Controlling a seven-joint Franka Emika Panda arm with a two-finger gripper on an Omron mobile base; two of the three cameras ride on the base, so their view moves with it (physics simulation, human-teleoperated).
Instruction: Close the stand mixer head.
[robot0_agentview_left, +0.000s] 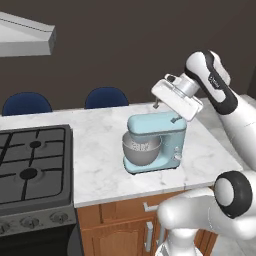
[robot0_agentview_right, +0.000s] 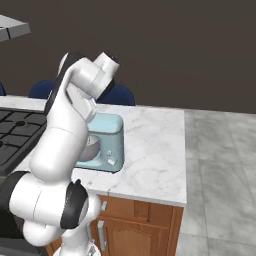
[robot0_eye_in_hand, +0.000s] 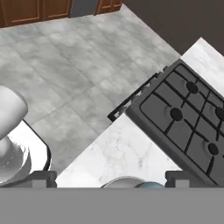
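Pincer (robot0_agentview_left: 159, 104) open just above the stand mixer head (robot0_agentview_left: 156, 123); its long axis lies level, toward the stove (robot0_agentview_left: 31, 165).

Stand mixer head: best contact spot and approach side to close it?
Judging by the left base view, take the stand mixer head on its rounded top near the front end over the mixing bowl, coming from above. It already lies about level, and the gripper sits just above it.

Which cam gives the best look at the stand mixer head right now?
Left base view: the stand mixer head shows unobstructed above the grey bowl, with the hand just above it. In the right base view the arm covers its front end. The hand view catches a sliver at the bottom.
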